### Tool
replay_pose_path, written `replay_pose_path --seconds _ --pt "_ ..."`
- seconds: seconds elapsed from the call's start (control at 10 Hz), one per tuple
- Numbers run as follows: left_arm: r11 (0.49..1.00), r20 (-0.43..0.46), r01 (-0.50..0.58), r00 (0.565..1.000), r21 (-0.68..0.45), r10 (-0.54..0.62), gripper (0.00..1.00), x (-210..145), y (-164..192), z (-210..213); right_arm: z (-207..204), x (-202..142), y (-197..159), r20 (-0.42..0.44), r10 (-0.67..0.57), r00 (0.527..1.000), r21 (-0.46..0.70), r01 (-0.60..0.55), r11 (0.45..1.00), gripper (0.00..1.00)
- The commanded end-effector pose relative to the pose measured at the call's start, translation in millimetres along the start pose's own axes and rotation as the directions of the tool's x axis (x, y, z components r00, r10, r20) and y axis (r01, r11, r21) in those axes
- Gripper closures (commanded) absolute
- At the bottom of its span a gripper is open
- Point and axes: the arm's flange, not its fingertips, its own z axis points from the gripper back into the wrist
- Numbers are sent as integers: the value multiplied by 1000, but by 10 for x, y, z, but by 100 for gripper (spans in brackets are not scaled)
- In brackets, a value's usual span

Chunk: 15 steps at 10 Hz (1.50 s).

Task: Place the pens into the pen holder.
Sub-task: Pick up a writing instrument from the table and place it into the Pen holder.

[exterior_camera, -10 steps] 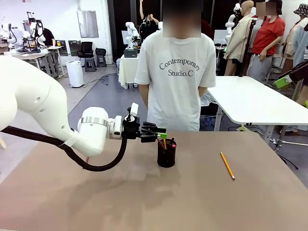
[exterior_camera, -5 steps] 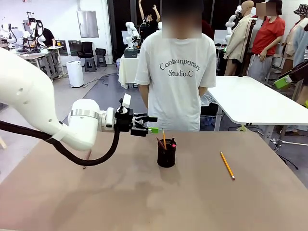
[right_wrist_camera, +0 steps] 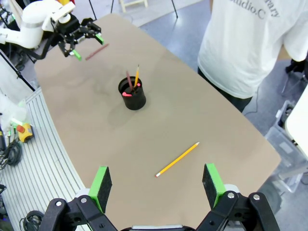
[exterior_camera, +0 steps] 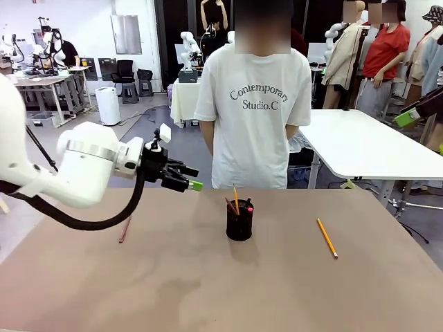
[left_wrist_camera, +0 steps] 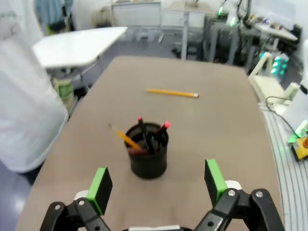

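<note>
Left gripper [exterior_camera: 190, 178] hangs over the left part of the surface [exterior_camera: 208, 290], fingers pointing toward the middle and tipped slightly down. Its jaws are released, spread wide, with nothing between them. In its wrist view the green pads [left_wrist_camera: 100, 183] frame the pen holder [left_wrist_camera: 148, 156], which stands farther off, not touched.

The pen holder stands upright near the middle of the surface, in front of the person [exterior_camera: 252, 104] at the far edge. Sticking out of it I see:
- a yellow-orange pencil [exterior_camera: 235, 199], leaning a little
- a reddish-brown stick [exterior_camera: 229, 205], leaning left
- dark pens with pink-red tips [left_wrist_camera: 166, 125]; I count two tips in the left wrist view.

Out on the surface:
- a loose pencil [exterior_camera: 327, 238], yellow-orange, lying flat to the right of the holder and well apart from it, nothing on it
- a loose reddish-brown pen [exterior_camera: 125, 229], lying flat on the left side under the left arm, well apart from the holder.

Right gripper [right_wrist_camera: 156, 182] is high above the surface, looking down on the whole layout. Its jaws are released and wide, with nothing in them. In that view the loose pencil lies nearest its fingers, the holder beyond, and the loose reddish-brown pen at the far end beside the left gripper.
</note>
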Motion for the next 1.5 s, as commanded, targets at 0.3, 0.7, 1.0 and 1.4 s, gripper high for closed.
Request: replay_pose_path --seconds 0.3,0.7,1.0,1.4 --pt "904 -313 -278 871 324 380 0 352 -156 552 7 9 4 3 3 1000 1 -3 1000 0" --pt "744 -348 -348 718 571 603 0 261 -58 747 7 9 4 3 3 1000 1 -3 1000 0" --pt "647 -403 -340 564 683 721 0 43 67 745 7 9 4 3 3 1000 1 -3 1000 0" --pt "576 -345 -366 531 731 774 0 -351 406 700 7 9 4 3 3 1000 1 -3 1000 0"
